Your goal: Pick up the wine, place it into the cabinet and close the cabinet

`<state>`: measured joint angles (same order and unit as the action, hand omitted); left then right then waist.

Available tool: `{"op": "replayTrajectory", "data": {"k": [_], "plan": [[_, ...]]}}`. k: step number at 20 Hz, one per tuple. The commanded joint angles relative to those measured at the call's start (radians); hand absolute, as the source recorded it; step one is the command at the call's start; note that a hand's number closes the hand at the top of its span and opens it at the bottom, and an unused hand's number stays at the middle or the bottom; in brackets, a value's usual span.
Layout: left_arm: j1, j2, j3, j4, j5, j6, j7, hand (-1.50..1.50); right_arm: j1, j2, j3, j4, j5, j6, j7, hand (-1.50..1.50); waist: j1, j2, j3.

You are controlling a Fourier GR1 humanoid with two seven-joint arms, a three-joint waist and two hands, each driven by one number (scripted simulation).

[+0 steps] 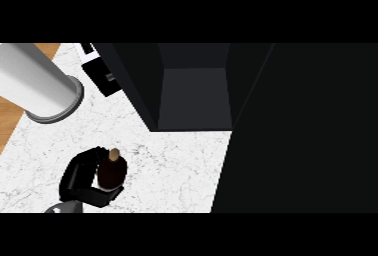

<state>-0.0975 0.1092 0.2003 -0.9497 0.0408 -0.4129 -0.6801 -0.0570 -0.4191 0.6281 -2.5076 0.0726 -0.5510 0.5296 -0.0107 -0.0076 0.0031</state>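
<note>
Clasping the wine bottle (111, 170) in the curled left hand (80, 175), lower left; best carried upright into the cabinet (140, 80).

Count: one hand (80, 172) is showing, curling round one wine bottle (112, 172). One black cabinet (193, 90) is standing open beyond the hand, to its right. One white cylinder (40, 82) is sitting beyond the hand, to its left. One desk (177, 160) is carrying them all.

White marbled counter (177, 160), brown strip (7, 122) at left, perhaps wood floor
</note>
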Motion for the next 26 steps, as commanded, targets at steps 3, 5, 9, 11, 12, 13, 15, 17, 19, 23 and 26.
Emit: {"op": "replayTrajectory", "data": {"k": [3, 5, 9, 11, 12, 13, 15, 17, 19, 23, 26], "plan": [[0.056, -0.082, -0.071, -0.139, 0.025, -0.011, 0.103, 1.5, 0.061, -0.03, -0.001, -0.188, 0.041, 0.009, 0.057, -1.5, 0.007, 0.002, -0.003], [0.131, -0.087, -0.091, -0.218, 0.029, -0.031, 0.094, 1.5, 0.112, -0.07, -0.025, -0.237, 0.025, 0.009, 0.028, -1.5, 0.005, 0.0, -0.002], [0.156, -0.108, -0.178, -0.358, 0.041, 0.024, 0.189, 1.5, 0.086, -0.032, 0.003, -0.182, 0.048, -0.008, 0.029, -1.5, 0.007, 0.001, -0.003], [0.128, -0.108, -0.201, -0.378, 0.096, 0.045, 0.259, 1.5, 0.085, -0.063, -0.026, -0.211, 0.027, 0.012, 0.04, -1.5, 0.002, 0.002, -0.003], [0.175, -0.109, -0.233, -0.403, 0.088, 0.066, 0.225, 1.5, 0.131, -0.062, 0.04, -0.229, 0.085, -0.008, 0.008, -1.5, -0.003, -0.001, -0.003], [0.125, -0.109, -0.268, -0.367, 0.094, 0.093, 0.236, 1.5, 0.16, -0.064, 0.004, -0.183, 0.004, 0.023, -0.069, -1.5, -0.002, 0.003, -0.002], [0.174, -0.109, -0.274, -0.507, 0.116, 0.111, 0.328, 1.5, 0.107, -0.049, 0.017, -0.202, 0.051, -0.01, 0.013, -1.5, 0.005, 0.001, -0.003], [0.169, -0.109, -0.353, -0.493, 0.124, 0.162, 0.316, 1.5, 0.168, -0.054, 0.063, -0.187, 0.087, -0.017, -0.07, -1.5, -0.003, 0.0, -0.003], [0.194, -0.109, -0.414, -0.531, 0.109, 0.25, 0.291, 1.5, 0.157, -0.096, -0.057, -0.207, -0.026, 0.018, -0.046, -1.5, 0.003, 0.003, -0.002], [0.139, -0.109, -0.466, -0.567, 0.099, 0.384, 0.34, 1.5, 0.217, -0.113, 0.037, -0.264, 0.042, -0.004, -0.044, -1.5, -0.014, -0.002, -0.003], [0.076, -0.109, -0.516, -0.556, 0.118, 0.513, 0.363, 1.5, 0.2, -0.088, 0.067, -0.201, 0.056, -0.009, -0.098, -1.5, -0.01, 0.001, -0.003]]}}
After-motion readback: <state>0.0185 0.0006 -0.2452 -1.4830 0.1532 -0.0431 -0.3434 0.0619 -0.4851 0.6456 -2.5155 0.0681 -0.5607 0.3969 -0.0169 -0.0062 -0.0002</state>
